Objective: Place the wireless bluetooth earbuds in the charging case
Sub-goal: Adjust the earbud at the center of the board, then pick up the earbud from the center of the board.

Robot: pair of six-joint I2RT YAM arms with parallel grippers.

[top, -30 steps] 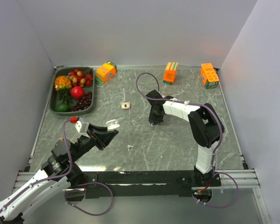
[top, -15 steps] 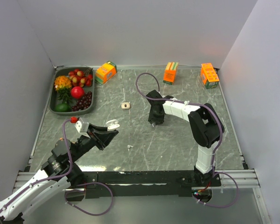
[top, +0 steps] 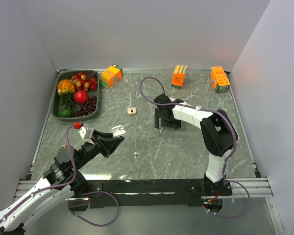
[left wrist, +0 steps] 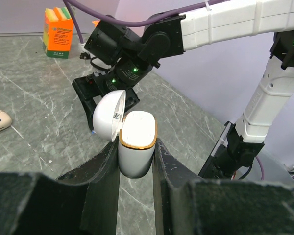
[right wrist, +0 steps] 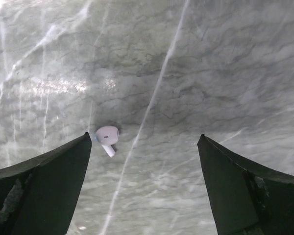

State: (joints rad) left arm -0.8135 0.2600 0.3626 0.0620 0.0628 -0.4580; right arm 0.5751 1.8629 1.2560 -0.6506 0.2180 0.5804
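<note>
Earbud (right wrist: 107, 137) lying on the marble table (right wrist: 210, 63), right gripper (right wrist: 144, 142) now spread wide above it, narrower a second ago, left gripper (left wrist: 136, 152) still clamping the open-lidded white charging case (left wrist: 137, 129).

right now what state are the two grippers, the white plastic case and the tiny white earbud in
white gold-rimmed plastic charging case: lid hinged open, held off the table
left gripper: shut on the case
right gripper: open, over the earbud
tiny white stemmed earbud: lying loose on the grey marble table, between the right gripper's fingers
</note>
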